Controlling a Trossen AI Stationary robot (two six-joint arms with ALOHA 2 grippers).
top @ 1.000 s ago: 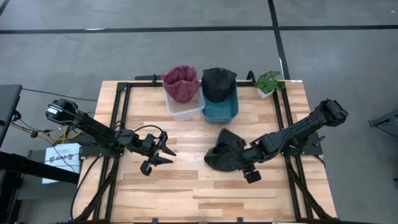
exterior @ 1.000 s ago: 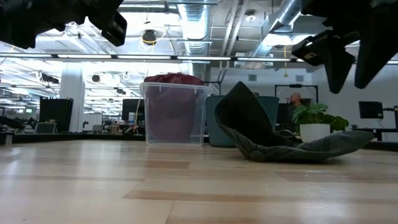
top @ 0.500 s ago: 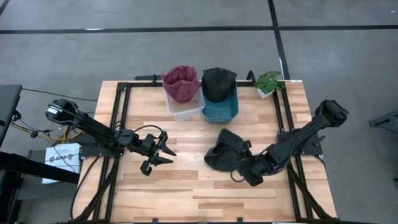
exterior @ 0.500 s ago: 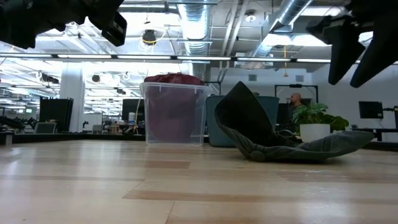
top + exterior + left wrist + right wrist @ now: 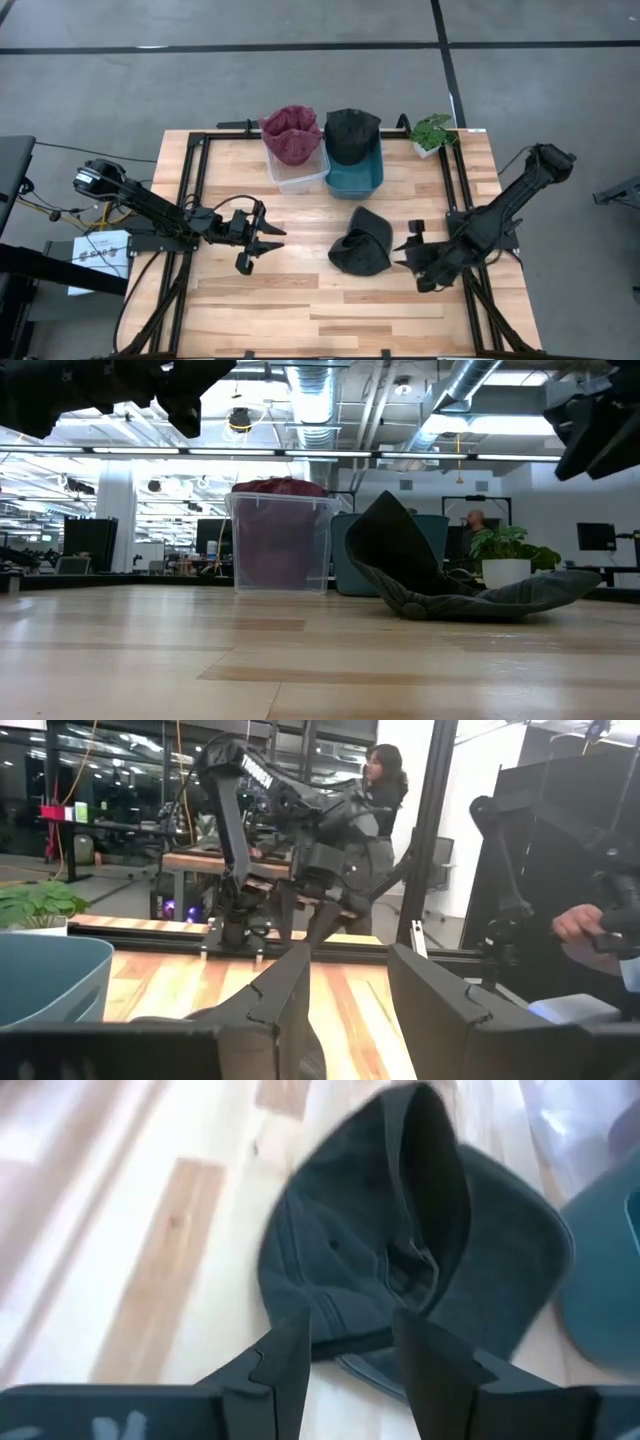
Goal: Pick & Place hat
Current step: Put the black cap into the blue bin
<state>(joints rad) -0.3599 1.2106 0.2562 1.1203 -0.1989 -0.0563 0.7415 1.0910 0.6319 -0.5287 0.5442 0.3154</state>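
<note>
A dark grey hat (image 5: 362,243) lies crumpled on the wooden table, with one part standing up, as the low view (image 5: 430,575) shows. It also fills the right wrist view (image 5: 400,1250). My right gripper (image 5: 412,256) is open and empty, just to the right of the hat and above the table. Its fingers point at the hat (image 5: 348,1355). My left gripper (image 5: 262,240) is open and empty, above the table to the left of the hat. It faces the hat and my right arm (image 5: 218,767).
At the table's far edge stand a clear bin (image 5: 296,172) holding a maroon hat (image 5: 292,135), a teal bin (image 5: 355,178) holding a dark hat (image 5: 352,135), and a small potted plant (image 5: 432,130). Black frame rails run along the table's left and right sides. Bare wood lies near the front edge.
My right gripper has drawn back from the hat toward the table's right edge and gone up, staying open. The hat lies where it was. My left gripper has shifted slightly toward the hat and the far edge.
</note>
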